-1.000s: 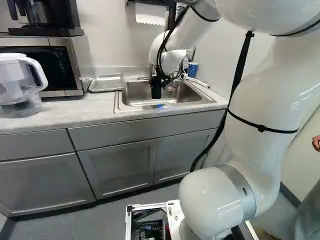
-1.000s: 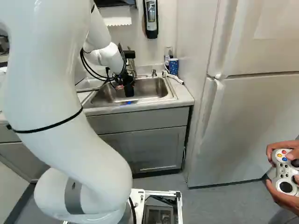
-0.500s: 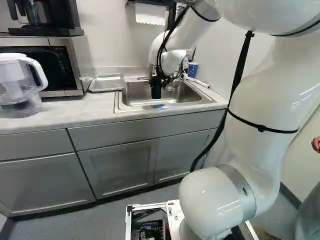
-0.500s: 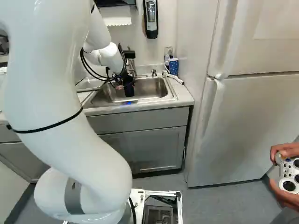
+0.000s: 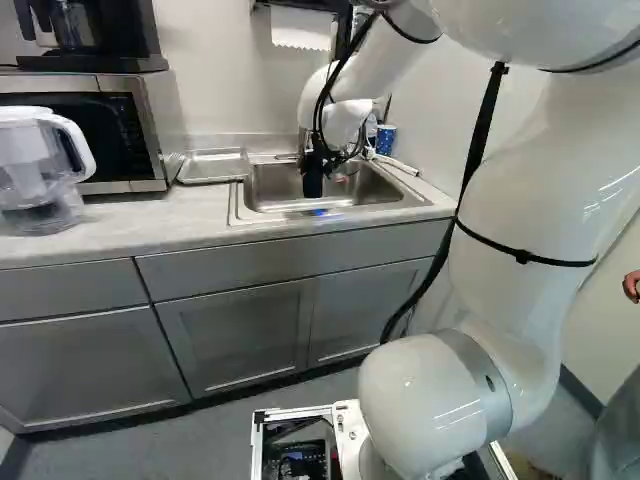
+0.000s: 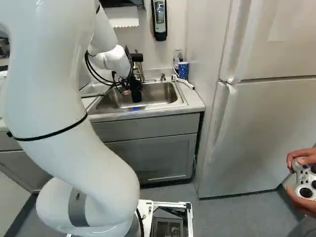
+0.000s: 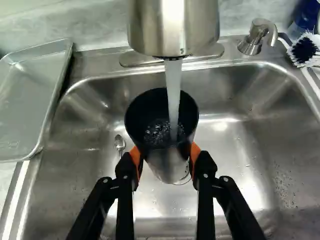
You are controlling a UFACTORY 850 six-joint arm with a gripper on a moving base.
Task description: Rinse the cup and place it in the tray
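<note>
In the left base view my gripper (image 5: 325,160) hangs over the sink (image 5: 262,190), with the dark cup (image 5: 312,180) below it. The wrist view shows the gripper (image 7: 166,156) shut on the black cup (image 7: 161,148), one orange pad on each side. The cup's mouth faces up, and water from the faucet (image 7: 172,25) runs into it, splashing at the bottom. The metal tray (image 7: 30,95) lies on the counter beside the sink, flat and bare.
A spoon (image 7: 119,144) lies in the sink. A soap pump (image 7: 257,36) and a brush (image 7: 304,50) stand at the sink's edge. A blue patterned cup (image 6: 183,70) is behind the sink's corner. A microwave (image 5: 120,130) and water pitcher (image 5: 40,170) are beyond the tray.
The arm, gripper and cup show no visible movement. Only the person's hands with the controller, at the side of the right base view, have shifted slightly.
</note>
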